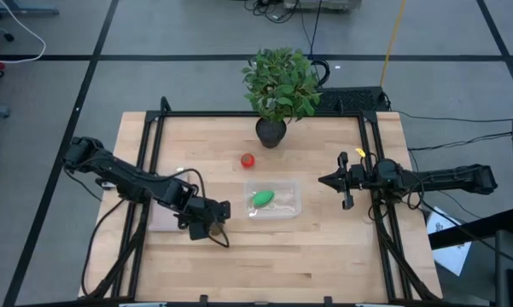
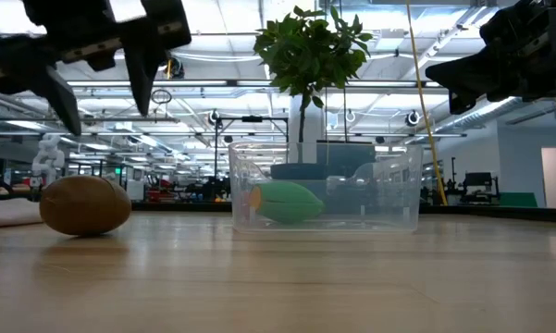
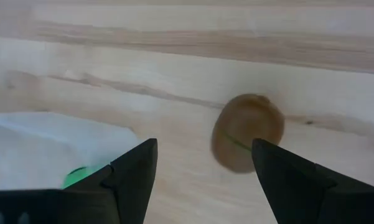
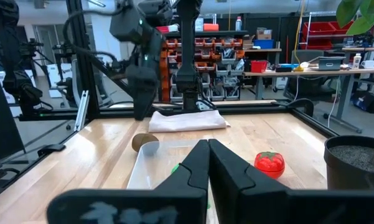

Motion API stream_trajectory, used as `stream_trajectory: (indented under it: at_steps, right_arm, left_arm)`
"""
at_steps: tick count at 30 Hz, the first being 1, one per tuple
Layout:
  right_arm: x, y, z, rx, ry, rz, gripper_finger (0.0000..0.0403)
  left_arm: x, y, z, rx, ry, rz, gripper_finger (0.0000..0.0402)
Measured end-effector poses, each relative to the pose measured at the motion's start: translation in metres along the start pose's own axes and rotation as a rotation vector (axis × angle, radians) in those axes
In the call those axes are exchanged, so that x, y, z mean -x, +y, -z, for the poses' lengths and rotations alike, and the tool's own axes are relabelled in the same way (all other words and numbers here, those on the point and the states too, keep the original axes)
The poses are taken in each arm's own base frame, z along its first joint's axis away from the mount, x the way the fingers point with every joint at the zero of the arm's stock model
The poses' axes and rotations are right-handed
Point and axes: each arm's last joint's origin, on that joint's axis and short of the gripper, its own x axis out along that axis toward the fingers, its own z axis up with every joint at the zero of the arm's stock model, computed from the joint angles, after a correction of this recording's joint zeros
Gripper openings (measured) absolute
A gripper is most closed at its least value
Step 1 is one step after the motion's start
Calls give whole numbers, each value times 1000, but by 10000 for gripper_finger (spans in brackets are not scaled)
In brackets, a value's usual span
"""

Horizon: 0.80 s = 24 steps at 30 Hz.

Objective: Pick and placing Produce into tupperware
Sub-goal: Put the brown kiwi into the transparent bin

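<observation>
Brown kiwi (image 3: 247, 132) sits just below the left gripper's (image 3: 204, 171) spread fingers, so it should drop straight down, centred, before squeezing.

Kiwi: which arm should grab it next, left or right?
Left. The left gripper hangs open right above the kiwi, beside the tupperware. The right gripper is shut and waits on the container's far side.

The table (image 1: 324, 247) is pale wood, matt, with visible grain; the tupperware (image 2: 326, 190) is clear, glossy plastic; the kiwi (image 2: 85, 205) looks dull and fuzzy brown; the tomato (image 4: 269, 162) is smooth, shiny red; the green piece (image 2: 287, 202) looks smooth.
</observation>
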Motion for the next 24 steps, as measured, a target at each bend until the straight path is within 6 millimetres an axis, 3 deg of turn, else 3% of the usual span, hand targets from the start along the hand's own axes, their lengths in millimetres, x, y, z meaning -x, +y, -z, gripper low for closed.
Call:
stream_trajectory:
  at_steps: [9, 17, 24]
  right_arm:
    - [0, 0, 1, -8, 6, 1, 0]
    - [0, 0, 1, -19, 11, 1, 0]
    - [0, 0, 1, -19, 11, 1, 0]
  left_arm:
    - [-26, -5, 5, -1, 119, 95, 286]
    - [-27, -3, 3, -45, 142, 66, 361]
    - [-26, -11, -3, -237, 167, 108, 369]
